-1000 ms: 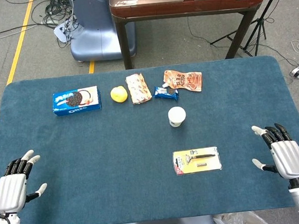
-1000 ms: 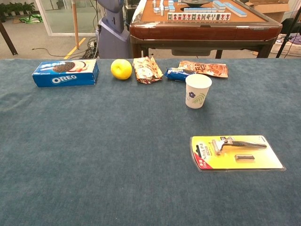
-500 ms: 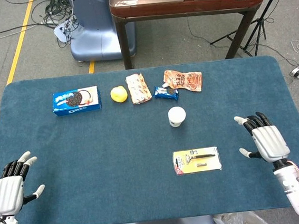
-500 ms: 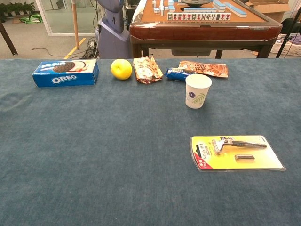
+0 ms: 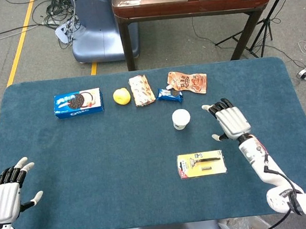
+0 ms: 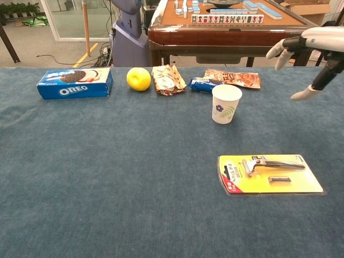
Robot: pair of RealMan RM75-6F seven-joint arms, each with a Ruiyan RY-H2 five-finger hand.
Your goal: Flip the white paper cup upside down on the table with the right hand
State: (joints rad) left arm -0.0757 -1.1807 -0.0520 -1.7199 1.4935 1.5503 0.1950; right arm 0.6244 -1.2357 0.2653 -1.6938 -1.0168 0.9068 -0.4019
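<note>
The white paper cup (image 5: 181, 119) (image 6: 226, 104) with a small flower print stands upright, mouth up, near the table's middle. My right hand (image 5: 231, 121) (image 6: 314, 52) hovers above the table a short way to the right of the cup, fingers spread, holding nothing and apart from the cup. My left hand (image 5: 6, 192) sits open at the near left corner of the table, seen only in the head view.
A razor in a yellow blister pack (image 5: 201, 164) (image 6: 270, 174) lies in front of the cup. Behind the cup lie a small blue packet (image 5: 170, 95), an orange pouch (image 5: 187, 81), a snack wrapper (image 5: 140, 90), a lemon (image 5: 121, 96) and an Oreo box (image 5: 77, 103).
My right hand has moved from the table's near right edge forward and leftward to just right of the cup, entering the chest view. The left hand has drifted slightly back.
</note>
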